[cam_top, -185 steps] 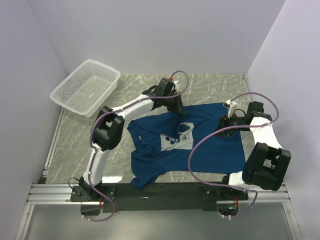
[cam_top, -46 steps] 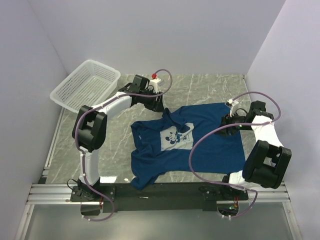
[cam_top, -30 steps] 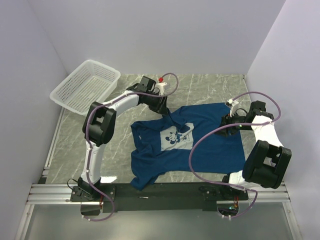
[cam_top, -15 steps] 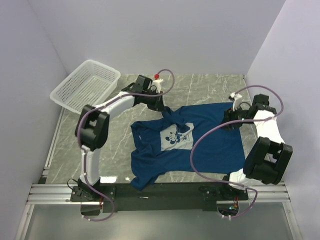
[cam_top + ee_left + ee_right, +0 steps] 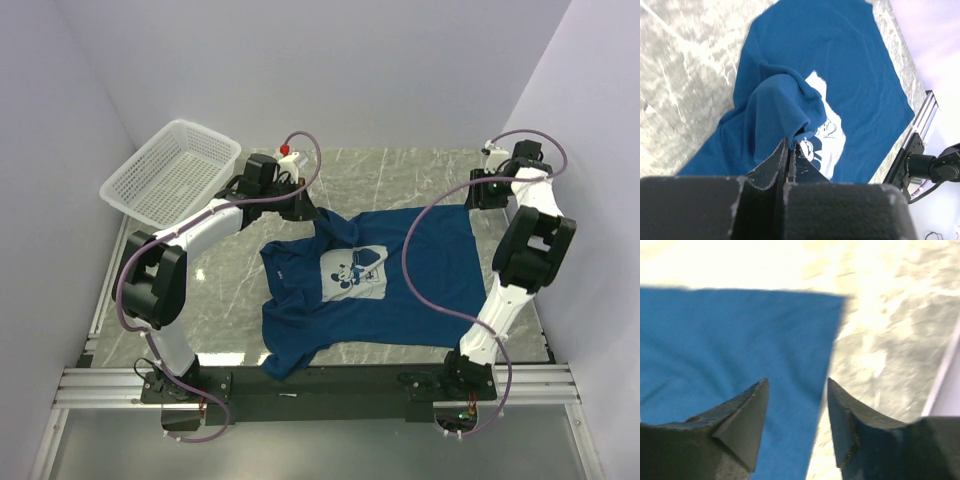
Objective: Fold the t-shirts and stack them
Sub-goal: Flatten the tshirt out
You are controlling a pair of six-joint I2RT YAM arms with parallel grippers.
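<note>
One dark blue t-shirt (image 5: 430, 270) lies spread on the marble table, its pale mouse print (image 5: 357, 272) facing up. My left gripper (image 5: 308, 213) is shut on a raised fold of the shirt's far left part, seen pinched between the jaws in the left wrist view (image 5: 791, 142), where the print (image 5: 829, 134) also shows. My right gripper (image 5: 474, 200) is open and empty just above the shirt's far right corner. In the right wrist view (image 5: 796, 385) it stands over the shirt's edge (image 5: 730, 330), near the corner (image 5: 839, 296).
A white mesh basket (image 5: 172, 175) stands at the far left of the table. The marble table top (image 5: 400, 170) shows behind the shirt. The metal rail (image 5: 320, 385) with the arm bases runs along the near edge. Walls close in on both sides.
My right gripper moved from over the shirt's right side out to its far right corner. My left gripper drew back to the left, still holding the fold.
</note>
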